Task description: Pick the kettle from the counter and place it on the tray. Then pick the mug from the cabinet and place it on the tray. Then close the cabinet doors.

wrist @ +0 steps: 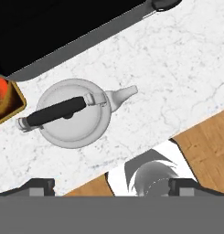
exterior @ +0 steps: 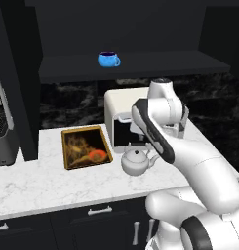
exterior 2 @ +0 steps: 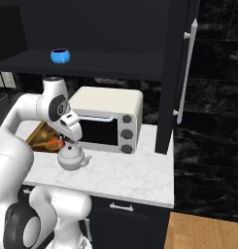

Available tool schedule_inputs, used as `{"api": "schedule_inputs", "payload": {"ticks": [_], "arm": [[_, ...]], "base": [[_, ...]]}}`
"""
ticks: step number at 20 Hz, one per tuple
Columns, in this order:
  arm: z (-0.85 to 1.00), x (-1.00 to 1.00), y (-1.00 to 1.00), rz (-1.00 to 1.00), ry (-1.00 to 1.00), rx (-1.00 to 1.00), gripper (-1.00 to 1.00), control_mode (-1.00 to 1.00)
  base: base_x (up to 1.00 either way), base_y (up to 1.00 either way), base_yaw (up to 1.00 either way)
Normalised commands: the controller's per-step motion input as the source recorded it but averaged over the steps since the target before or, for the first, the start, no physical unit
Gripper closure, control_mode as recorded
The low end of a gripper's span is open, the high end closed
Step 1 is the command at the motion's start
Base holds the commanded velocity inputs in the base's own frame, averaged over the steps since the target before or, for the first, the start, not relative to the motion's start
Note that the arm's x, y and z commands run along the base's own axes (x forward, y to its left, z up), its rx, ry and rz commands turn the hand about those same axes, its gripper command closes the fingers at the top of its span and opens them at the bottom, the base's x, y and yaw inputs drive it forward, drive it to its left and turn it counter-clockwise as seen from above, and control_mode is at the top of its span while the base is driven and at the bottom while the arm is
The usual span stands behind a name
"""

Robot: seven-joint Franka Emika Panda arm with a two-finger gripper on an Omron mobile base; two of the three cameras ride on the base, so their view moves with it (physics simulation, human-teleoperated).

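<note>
On the counter (exterior: 43, 183) beside the tray (exterior: 86, 146) our kettle (exterior: 135, 161) sits ungrasped beneath our spread gripper (exterior 2: 67, 140), the mug (exterior: 108, 59) waits in the open cabinet (exterior: 135, 63), so everything remains.

Cream toaster oven (exterior 2: 108, 119), wood floor (exterior 2: 203, 231)

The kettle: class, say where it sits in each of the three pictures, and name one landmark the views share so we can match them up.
Left base view: kettle at centre, on the counter right of the tray.
Right base view: kettle left of centre, before the toaster oven.
Hand view: kettle left of centre, seen from above, spout pointing right.
Shared landmark: the tray corner beside the kettle.
</note>
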Motion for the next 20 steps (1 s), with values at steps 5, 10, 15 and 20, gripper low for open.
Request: {"api": "schedule_inputs", "payload": {"ticks": [5,10,15,20], "arm": [[-0.28,0.37,0.07,-0.03,0.0,0.0,-1.0,-1.0],[-0.21,0.18,0.01,-0.23,-0.01,0.1,-1.0,-1.0],[-0.23,0.16,0.0,-0.27,-0.01,0.16,-1.0,-1.0],[-0.15,0.13,0.07,-0.18,-0.04,0.11,-1.0,-1.0]], "base": [[0.0,0.0,0.0],[0.0,0.0,0.0],[0.0,0.0,0.0],[0.0,0.0,0.0]]}}
